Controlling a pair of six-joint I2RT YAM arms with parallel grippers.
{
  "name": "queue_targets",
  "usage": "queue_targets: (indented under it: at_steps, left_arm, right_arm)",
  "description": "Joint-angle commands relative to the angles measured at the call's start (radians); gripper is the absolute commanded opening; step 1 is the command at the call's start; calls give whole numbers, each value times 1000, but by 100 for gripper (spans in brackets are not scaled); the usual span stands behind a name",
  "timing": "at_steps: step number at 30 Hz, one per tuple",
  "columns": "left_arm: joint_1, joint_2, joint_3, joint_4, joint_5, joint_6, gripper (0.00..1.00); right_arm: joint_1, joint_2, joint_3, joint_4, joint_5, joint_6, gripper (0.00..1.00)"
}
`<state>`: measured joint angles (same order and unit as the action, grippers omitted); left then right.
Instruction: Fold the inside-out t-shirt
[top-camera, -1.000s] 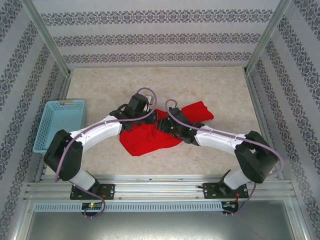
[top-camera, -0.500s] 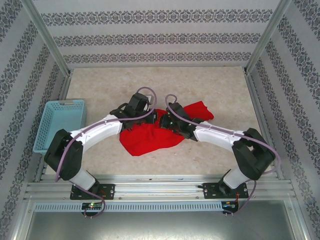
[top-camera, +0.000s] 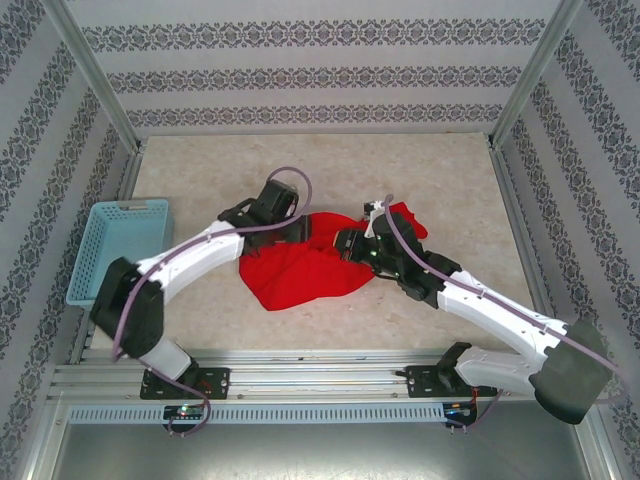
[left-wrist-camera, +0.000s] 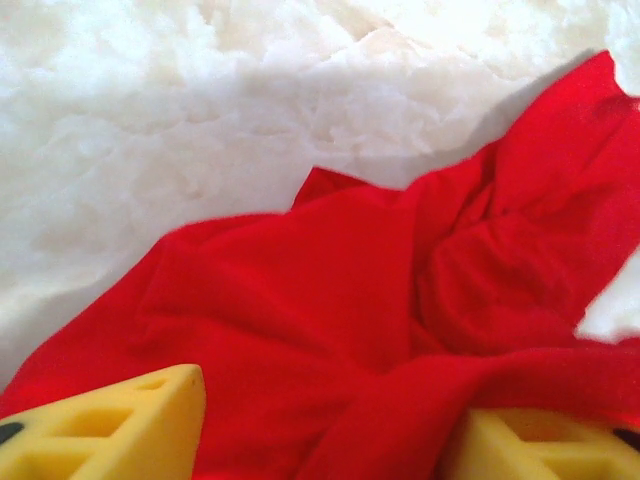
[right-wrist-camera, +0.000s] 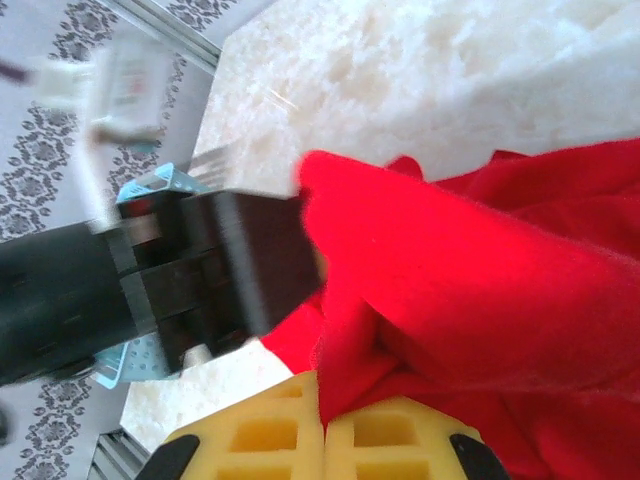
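Table (top-camera: 300, 165): pale marbled top, with patterned panels along three sides.
Shirt (top-camera: 300, 275): red and crumpled in a heap at the middle of the table, between the two arms. One part reached out toward the far right. In the left wrist view the shirt (left-wrist-camera: 330, 300) lay in loose folds on the tabletop.
Left arm (top-camera: 190, 255): ran from the near left to the shirt's far left edge.
Right arm (top-camera: 480, 300): stretched from the near right to the shirt's middle, its gripper raised well above the table.
Basket (top-camera: 115, 245): light blue mesh, at the table's left edge, well apart from the shirt.
Left gripper (left-wrist-camera: 320, 440): the yellow fingers (left-wrist-camera: 110, 425) stood wide apart, low over the shirt. Cloth lay loose between them, not clamped, and a fold was draped over the right-hand one.
Right gripper (right-wrist-camera: 325, 425): the yellow pads (right-wrist-camera: 260, 435) were pressed together, pinching a fold of the shirt. The left arm's black wrist was close beside it.
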<state>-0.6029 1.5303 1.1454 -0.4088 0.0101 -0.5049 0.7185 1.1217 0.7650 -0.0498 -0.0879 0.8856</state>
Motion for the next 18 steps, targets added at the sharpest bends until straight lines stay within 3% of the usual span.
queue_targets:
  at_steps: [1, 7, 11, 15, 18]
  left_arm:
    - [-61, -122, -68, -48, -34, -24, 65]
    - [-136, -65, -108, 6, 12, -130, 68]
    - [-133, 23, -92, -14, -44, -185, 69]
    - [-128, 49, -150, 21, -86, -185, 59]
    - [-82, 47, -248, 98, -56, -192, 50]
  right_arm:
    - [-12, -10, -13, 40, -5, 7, 0]
    - [7, -9, -3, 70, -16, -13, 0]
    - [27, -42, -4, 65, -13, -38, 0]
    - [11, -135, -27, 22, 14, -39, 0]
    - [-41, -193, -53, 15, -34, -4, 0]
